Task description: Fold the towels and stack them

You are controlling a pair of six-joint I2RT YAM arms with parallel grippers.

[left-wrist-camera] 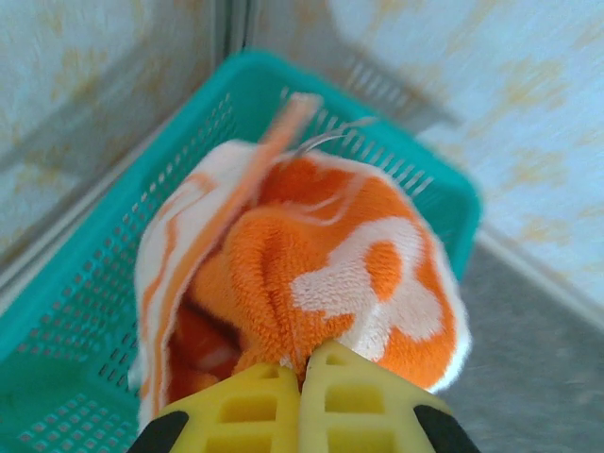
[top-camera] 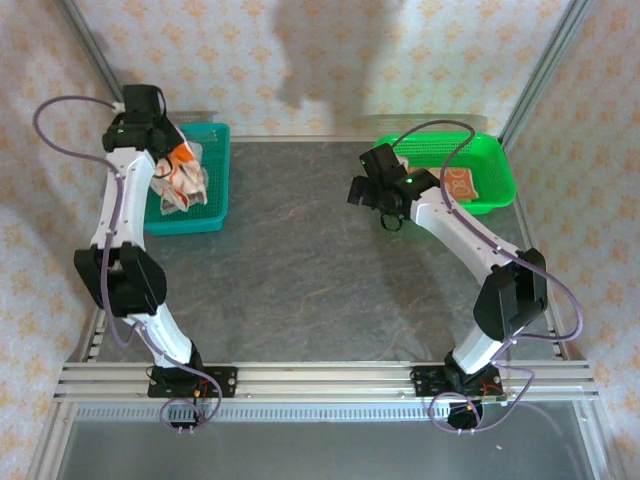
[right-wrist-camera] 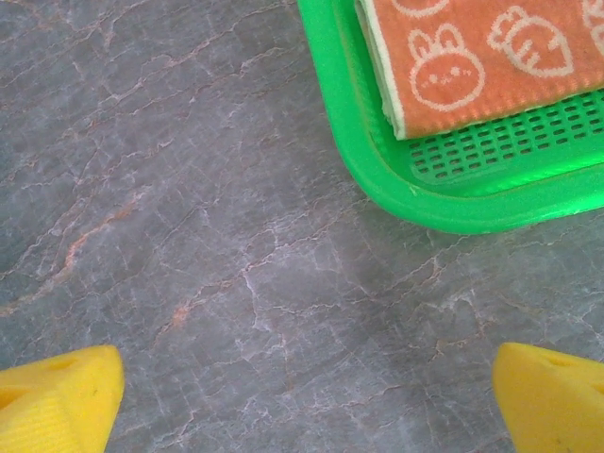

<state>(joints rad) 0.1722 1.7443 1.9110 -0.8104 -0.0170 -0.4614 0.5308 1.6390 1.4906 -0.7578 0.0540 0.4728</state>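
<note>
Overhead camera overlooks table; wrist cameras sit close to baskets.

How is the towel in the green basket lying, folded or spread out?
Folded: the towel lies flat in the green basket, layered edges stacked along its left side.

The grey, marble-veined table carries 2 mesh baskets: a teal basket at its far left corner and a green basket at its far right corner (well apart), both close to the far edge.
</note>
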